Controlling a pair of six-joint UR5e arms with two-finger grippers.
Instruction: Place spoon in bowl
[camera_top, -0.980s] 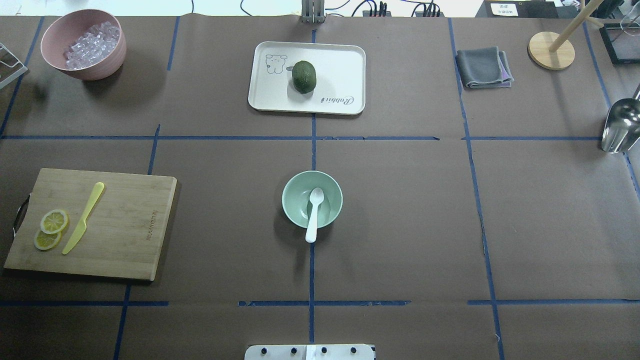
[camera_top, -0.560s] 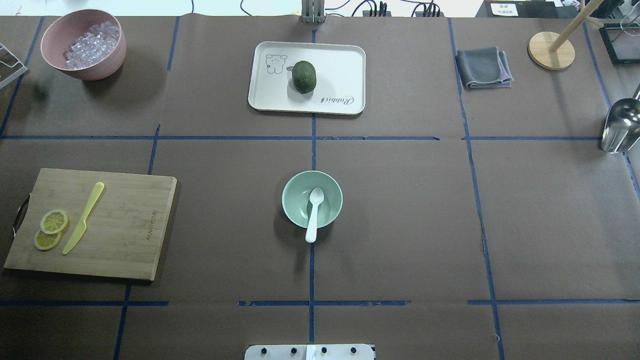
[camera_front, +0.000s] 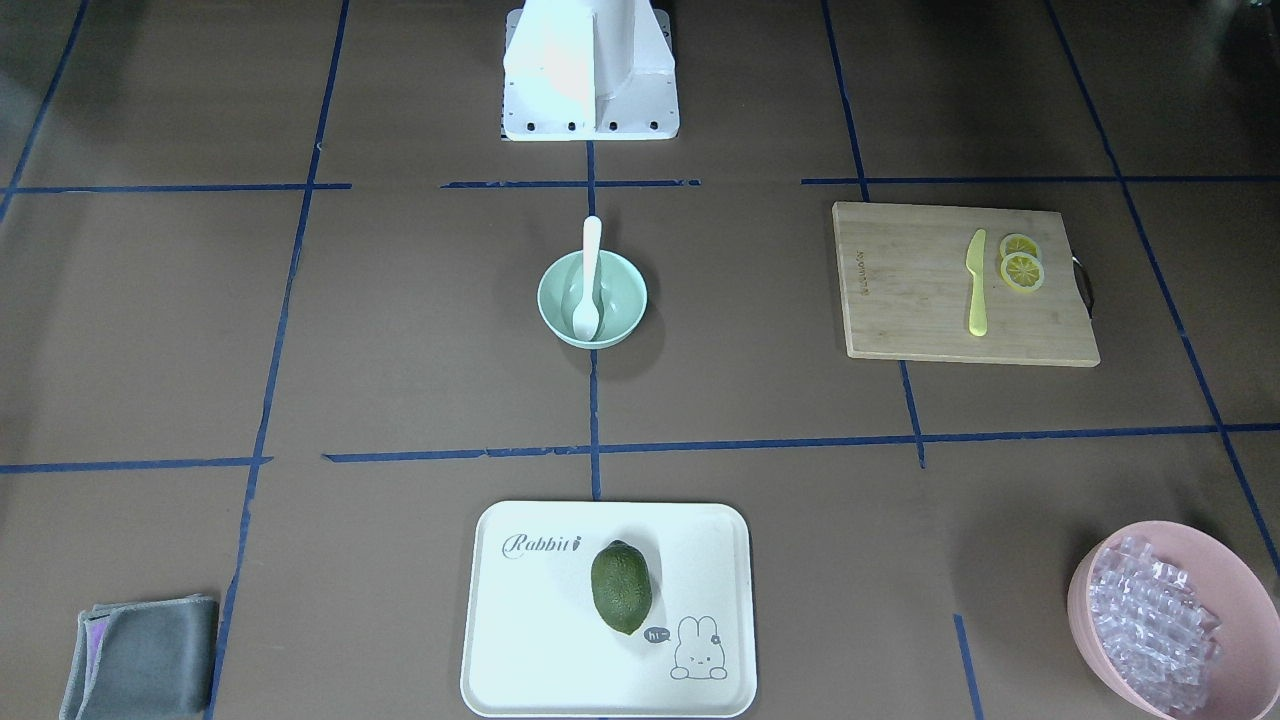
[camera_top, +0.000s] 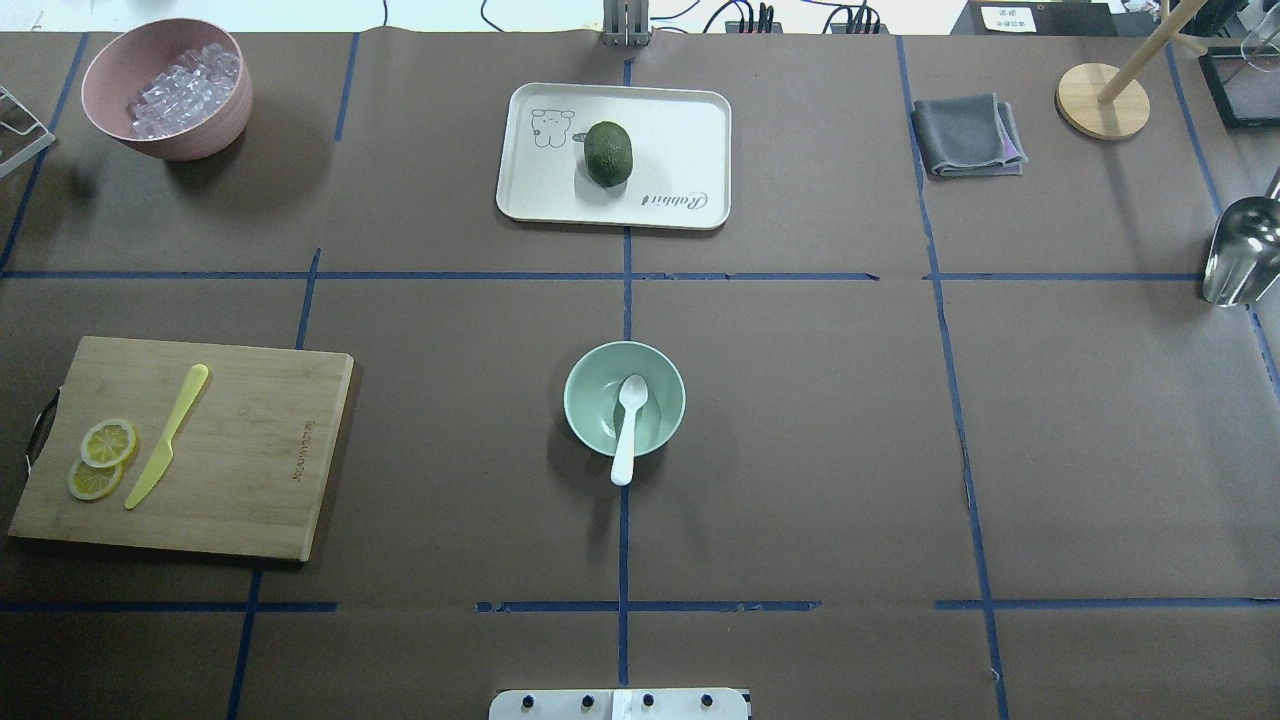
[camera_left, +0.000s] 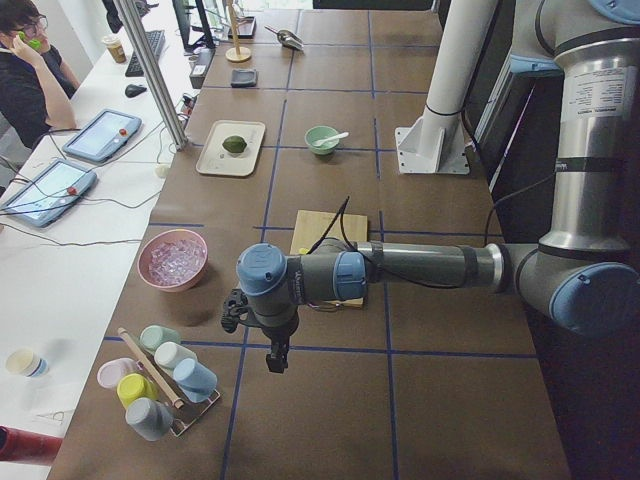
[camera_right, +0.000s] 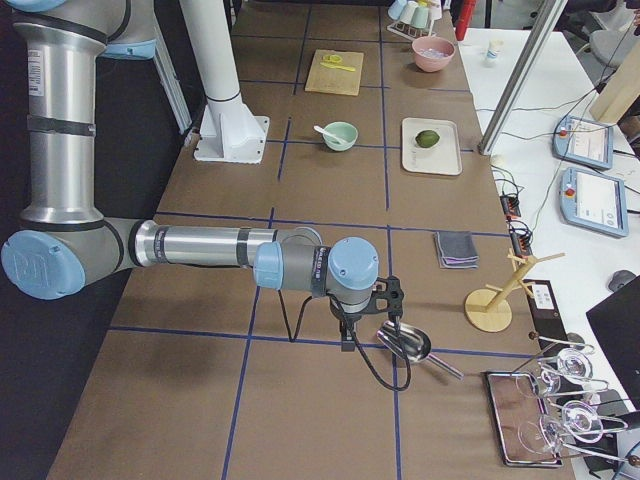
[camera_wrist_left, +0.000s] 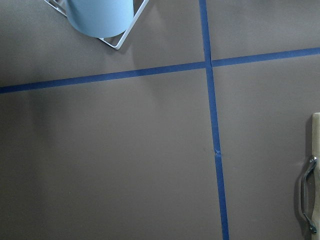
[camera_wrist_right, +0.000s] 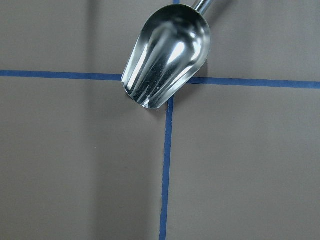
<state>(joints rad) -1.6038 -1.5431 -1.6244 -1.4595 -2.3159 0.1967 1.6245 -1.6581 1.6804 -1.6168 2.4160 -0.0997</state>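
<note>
Step in hand: as I judge it, the placing is done and what is left is to keep out of the way.
Spoon, where: the spoon (camera_top: 628, 425) lies in the bowl (camera_top: 590, 395) at the middle of the table, scoop on the bowl's floor, handle leaning on the rim nearest my base.
Spoon, long axis: it runs almost along the blue tape line (camera_top: 623, 540) down the table's centre, leaning a little off it in the overhead view.
Spoon, pointing: scoop end away from me, handle end toward me and raised, its tip past the rim and over bare table.
Left claw: my left claw (camera_left: 276, 360) hangs off the table's left end, well apart from the bowl; I cannot tell whether it is released or clenched. Its camera shows a pale blue cup in its rack, tape and the cutting board (camera_wrist_left: 316, 150) edge.
Right claw: my right claw (camera_right: 346, 340) hangs at the far right end above the metal scoop (camera_wrist_right: 167, 55); its state I cannot tell either. Nothing white shows near it.
Doing it well: I would hold both arms out here. The overhanging handle is a lever, and a brush on it could tip the spoon out.
Risk: the bowl looks light, so I would not reach back over the centre.
Check: front and overhead views agree that the scoop sits inside the bowl.
</note>
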